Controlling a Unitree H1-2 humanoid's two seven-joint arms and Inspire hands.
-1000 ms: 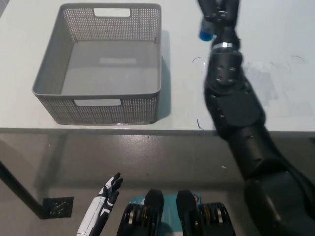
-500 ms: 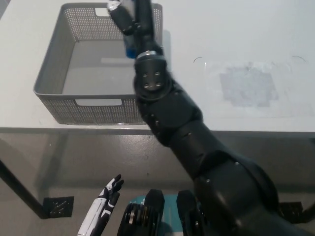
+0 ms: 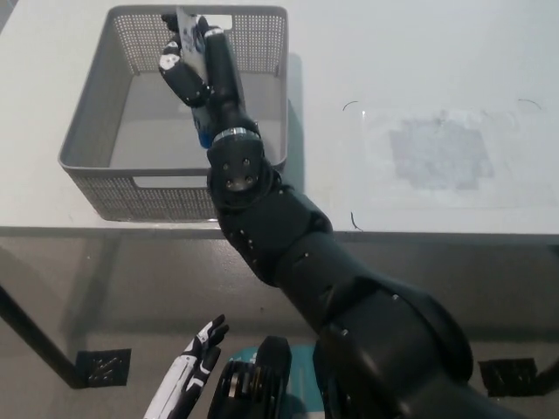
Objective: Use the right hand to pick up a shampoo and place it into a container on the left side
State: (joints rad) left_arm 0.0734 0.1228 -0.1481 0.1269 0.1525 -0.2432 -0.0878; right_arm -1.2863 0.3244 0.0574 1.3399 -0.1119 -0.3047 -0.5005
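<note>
The black right hand hangs over the grey mesh basket, fingers opening to let go of the shampoo bottle, likely a light, rigid, slick plastic thing best gripped mid-body, while the white left hand rests low, fingers apart.

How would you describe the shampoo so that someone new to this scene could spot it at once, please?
Start at the white table and find the grey mesh basket on its left part. Above the basket's inside, the black right hand is letting go of the shampoo, a pale bottle with a blue end showing below the hand. It is the only thing in the hand; nothing else shows in the basket.
</note>
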